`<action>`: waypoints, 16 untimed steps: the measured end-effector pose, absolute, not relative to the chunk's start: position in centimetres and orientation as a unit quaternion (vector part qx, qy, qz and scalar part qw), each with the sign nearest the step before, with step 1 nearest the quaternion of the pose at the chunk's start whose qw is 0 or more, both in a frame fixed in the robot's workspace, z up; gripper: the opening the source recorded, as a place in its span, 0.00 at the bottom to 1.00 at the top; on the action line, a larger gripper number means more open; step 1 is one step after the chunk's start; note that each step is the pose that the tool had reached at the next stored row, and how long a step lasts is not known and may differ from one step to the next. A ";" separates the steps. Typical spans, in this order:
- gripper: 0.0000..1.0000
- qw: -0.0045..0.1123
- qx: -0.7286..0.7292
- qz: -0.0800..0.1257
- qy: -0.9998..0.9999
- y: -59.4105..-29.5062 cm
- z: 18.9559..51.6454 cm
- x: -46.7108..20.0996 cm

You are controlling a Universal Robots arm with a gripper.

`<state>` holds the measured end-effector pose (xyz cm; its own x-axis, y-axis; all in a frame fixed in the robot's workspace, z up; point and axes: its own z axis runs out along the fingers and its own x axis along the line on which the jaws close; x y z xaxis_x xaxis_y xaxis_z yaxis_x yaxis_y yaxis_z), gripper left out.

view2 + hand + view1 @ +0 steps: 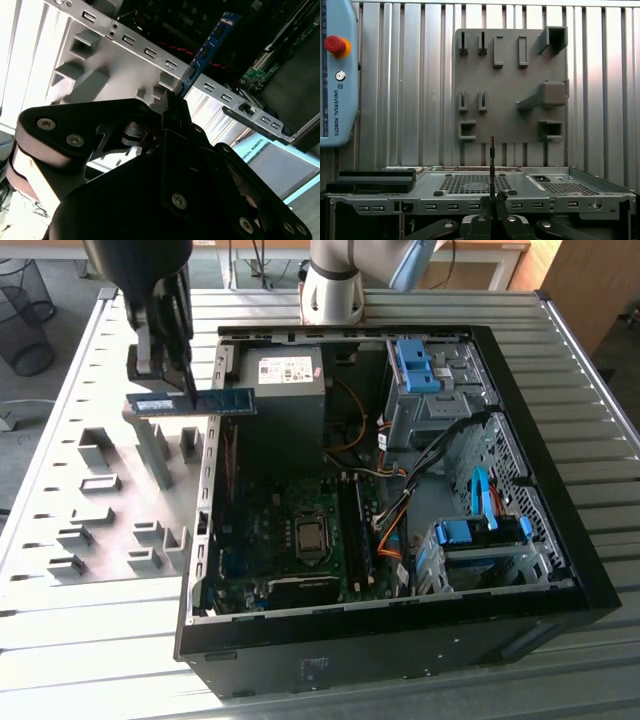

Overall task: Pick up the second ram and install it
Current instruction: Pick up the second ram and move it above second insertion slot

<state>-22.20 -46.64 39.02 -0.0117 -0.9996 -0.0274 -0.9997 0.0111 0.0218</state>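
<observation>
My gripper (180, 383) pinching the ram (225, 401), upper left of the exterior view, I see its long axis level, left to right, over the case (300, 665) edge, ribbed metal table (80, 640), bin (22, 320) on floor.

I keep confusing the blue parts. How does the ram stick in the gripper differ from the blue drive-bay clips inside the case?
The ram stick is thin, flat and dark blue; the drive-bay clips are chunky and light blue. The ram stick is clamped in the gripper, in the air over the case wall on the exterior view's left; the drive-bay clips sit on metal bays inside the case. Both are blue.
</observation>
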 end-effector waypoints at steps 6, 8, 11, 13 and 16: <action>0.14 0.002 -0.703 0.017 0.711 -46.6 39.0 -20.1; 0.14 0.002 -0.703 0.017 0.711 -46.6 39.0 -19.5; 0.14 0.002 -0.703 0.017 0.711 -46.6 39.0 -18.6; 0.14 0.002 -0.703 0.017 0.711 -46.6 39.0 -18.0; 0.14 0.002 -0.703 0.017 0.711 -46.6 39.0 -17.2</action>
<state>-17.24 -46.64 39.00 -0.0117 -0.9996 -0.0274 -0.9997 0.0111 0.0218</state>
